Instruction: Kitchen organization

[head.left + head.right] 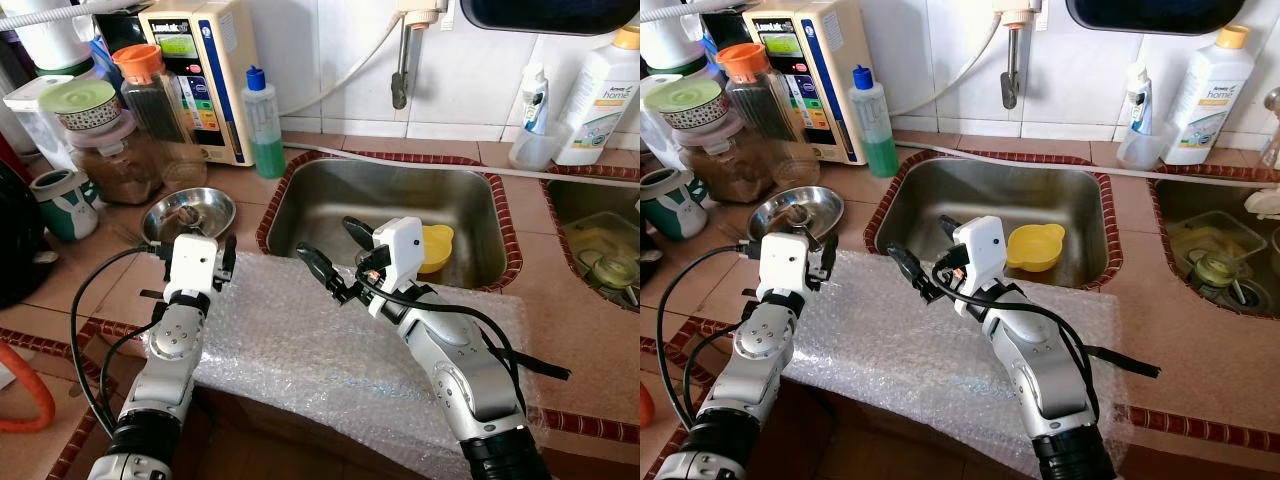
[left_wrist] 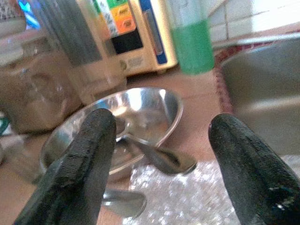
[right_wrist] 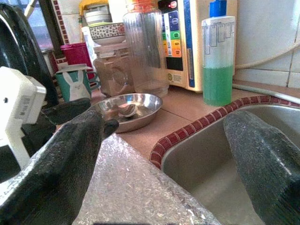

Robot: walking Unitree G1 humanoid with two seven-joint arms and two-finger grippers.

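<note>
Bubble wrap sheet (image 1: 300, 350): clear, crinkled, spread over the counter's front edge, overlapping the sink (image 1: 300, 200) rim. Sink: stainless, holds a yellow two-handled bowl (image 1: 436, 246). Steel dish (image 1: 190, 213) on the counter beside the sink, a spoon (image 2: 159, 157) lying in it. White bottle (image 1: 598, 95) at the back reads "home". Green liquid in the blue-capped bottle (image 1: 263, 125). Left gripper (image 1: 195, 250) near the dish, fingers spread, empty. Right gripper (image 1: 335, 255) above the wrap, fingers spread, empty.

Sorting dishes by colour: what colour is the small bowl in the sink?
Yellow. The small bowl in the sink shows best in the right eye view.
</note>
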